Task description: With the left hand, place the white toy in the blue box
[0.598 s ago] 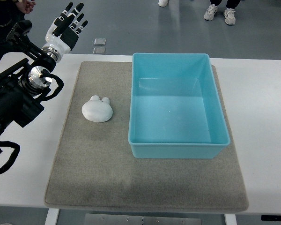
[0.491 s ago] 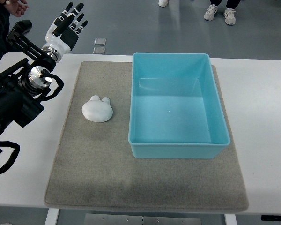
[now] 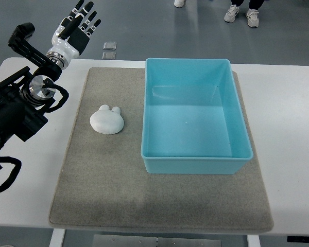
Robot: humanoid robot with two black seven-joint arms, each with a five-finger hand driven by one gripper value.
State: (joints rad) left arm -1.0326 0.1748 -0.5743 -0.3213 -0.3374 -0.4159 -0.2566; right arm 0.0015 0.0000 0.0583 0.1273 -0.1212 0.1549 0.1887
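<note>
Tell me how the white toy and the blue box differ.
The white toy is a small rounded lump with two short ears; the blue box is a far larger, straight-walled rectangle. The toy is white and solid-looking; the box is light blue, open-topped and empty. The toy lies left of the box, apart from it. Both rest on the grey mat, and the left hand touches neither.

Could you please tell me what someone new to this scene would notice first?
Most likely the large, empty light-blue plastic box on the right part of the grey felt mat. Next, the small white bunny-shaped toy lying left of it, and the black-and-white left hand raised with spread fingers at the top left.
</note>
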